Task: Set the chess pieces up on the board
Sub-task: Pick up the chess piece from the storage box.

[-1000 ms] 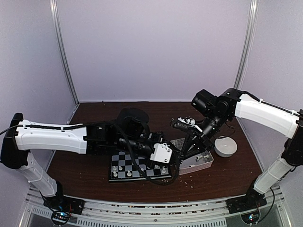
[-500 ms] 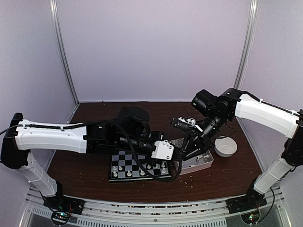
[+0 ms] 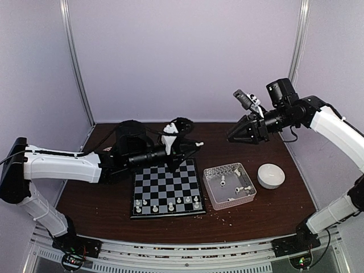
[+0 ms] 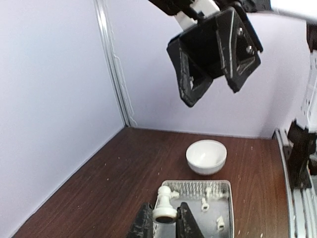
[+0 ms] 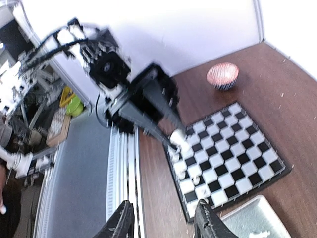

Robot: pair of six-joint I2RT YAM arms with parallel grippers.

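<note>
Carrying one piece (image 4: 164, 207): left end effector (image 4: 164, 221) is clamped on it, up in the air around the board's (image 3: 165, 185) 12 o'clock edge. Right end effector (image 5: 165, 224) is partly open and empty, high up at 2 o'clock, well apart from everything.

I read this as mid-transfer, placement not yet done. Roughly ten pieces stand in the two rows along the 6 o'clock edge; the far rows are bare.

Next move, my call: descend onto a free square, set the piece upright, and let go without clipping neighbours.

Tray (image 3: 209, 189), at 3 o'clock of the board, holds three or four loose pieces. Bowl (image 3: 271, 175) beyond it looks empty.
</note>
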